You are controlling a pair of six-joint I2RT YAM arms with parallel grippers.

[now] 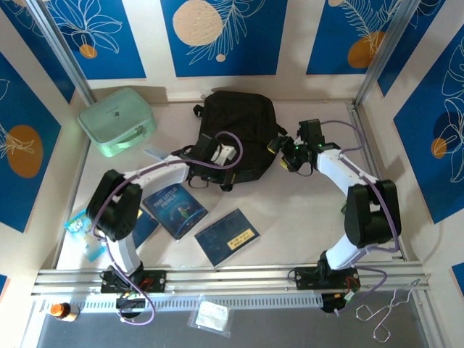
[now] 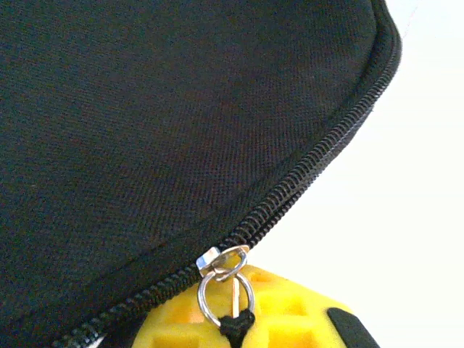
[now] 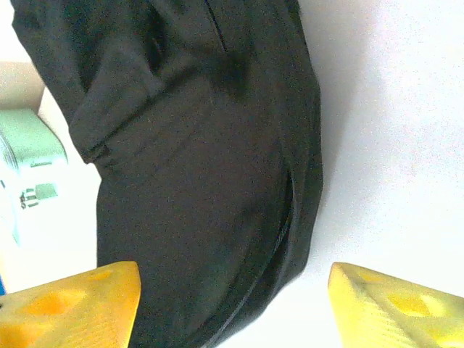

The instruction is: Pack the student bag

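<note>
The student bag (image 1: 238,123) lies at the back middle of the worktop (image 1: 304,217), with a mint-green case (image 1: 116,120) to its left, apart from it. In front of the bag, two blue books (image 1: 174,210) lie flat between the two arms. The left gripper (image 1: 220,154) is at the near left edge of the bag and is closed. In the left wrist view, its yellow finger (image 2: 283,319) sits just under the zip (image 2: 312,163). The metal ring (image 2: 225,290) of the slider and its black cord hang against this finger, but I cannot tell if the cord is pinched. The right gripper (image 1: 278,151) is at the right side of the bag, open wide and holding nothing, and the bag's edge is seen between its yellow fingers (image 3: 72,308).
</note>
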